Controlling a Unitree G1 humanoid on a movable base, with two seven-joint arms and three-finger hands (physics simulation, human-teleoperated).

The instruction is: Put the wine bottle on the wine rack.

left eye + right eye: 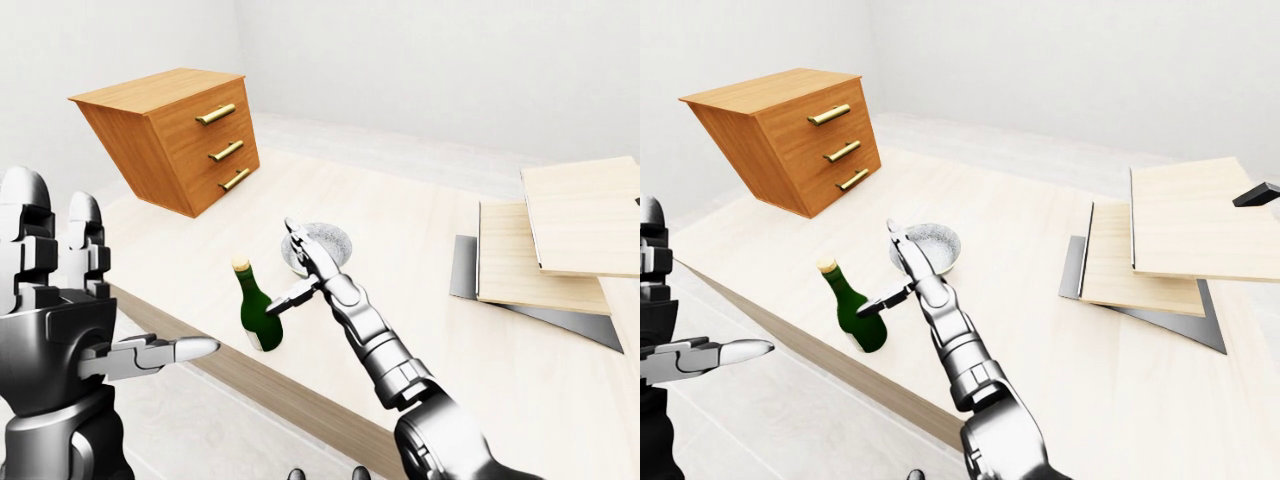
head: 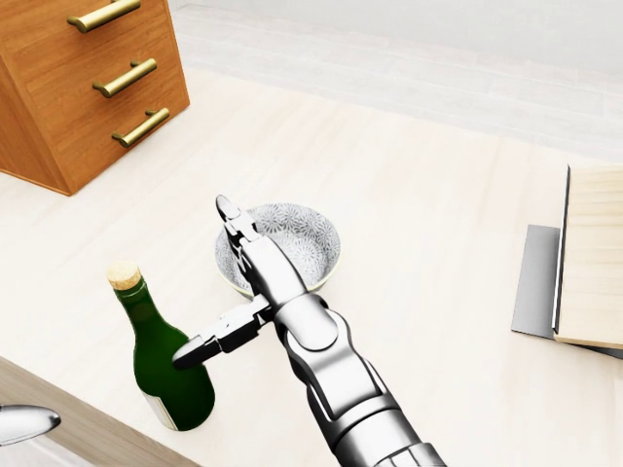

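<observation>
The wine bottle (image 2: 167,358) stands upright on the pale table (image 2: 428,243), in the lower left of the head view, with its cork on top. The right hand (image 2: 232,282) comes from the bottom of that view with fingers spread; its thumb tip touches or nearly touches the bottle's shoulder, while the other fingers point up over the patterned bowl (image 2: 292,243) just beside the bottle. The left hand (image 1: 70,310) is raised at the left edge of the left-eye view, fingers open, holding nothing. A wooden drawer cabinet (image 2: 83,83) stands in the upper left.
</observation>
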